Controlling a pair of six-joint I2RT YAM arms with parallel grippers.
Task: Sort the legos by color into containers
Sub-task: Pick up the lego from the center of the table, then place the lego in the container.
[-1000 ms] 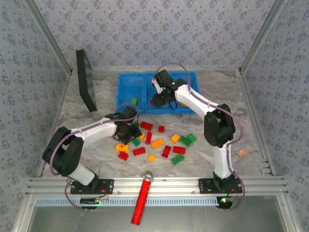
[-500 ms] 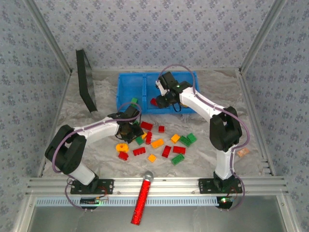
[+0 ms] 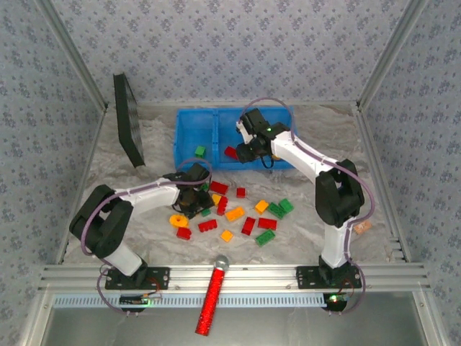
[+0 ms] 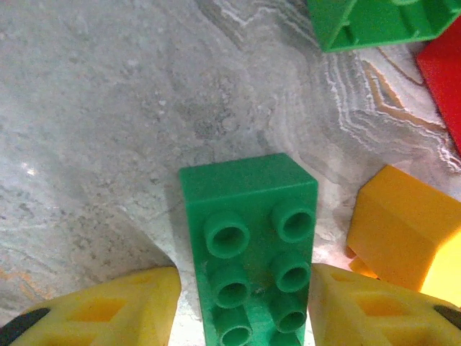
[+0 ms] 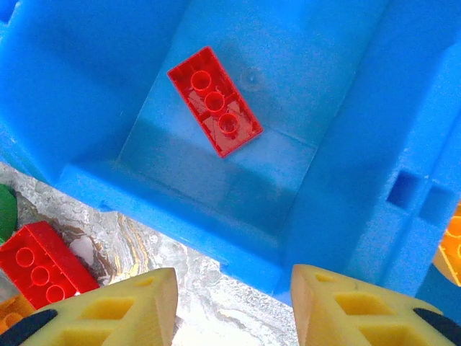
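Note:
My left gripper (image 4: pixel 243 288) is low over the table, open, its yellow fingers on either side of a green lego (image 4: pixel 252 238). The right finger touches it and a thin gap shows on the left. In the top view this gripper (image 3: pixel 193 198) is at the left edge of the loose red, green and orange legos (image 3: pixel 248 225), near the yellow ring (image 3: pixel 179 220). My right gripper (image 5: pixel 234 277) hangs open and empty above the near wall of the blue tray (image 5: pixel 180 209). A red lego (image 5: pixel 215 101) lies in the middle container. A green lego (image 3: pixel 199 151) lies in the left container.
A black panel (image 3: pixel 128 119) leans at the back left. A red glittery cylinder (image 3: pixel 211 299) lies across the front rail. An orange brick (image 4: pixel 400 223) and another green one (image 4: pixel 374 21) sit close to the left gripper. A small pinkish piece (image 3: pixel 362 227) lies far right.
The left gripper slid nearer and down onto the green lego. The right gripper shifted slightly right, leaving the red lego lying free in the middle container.

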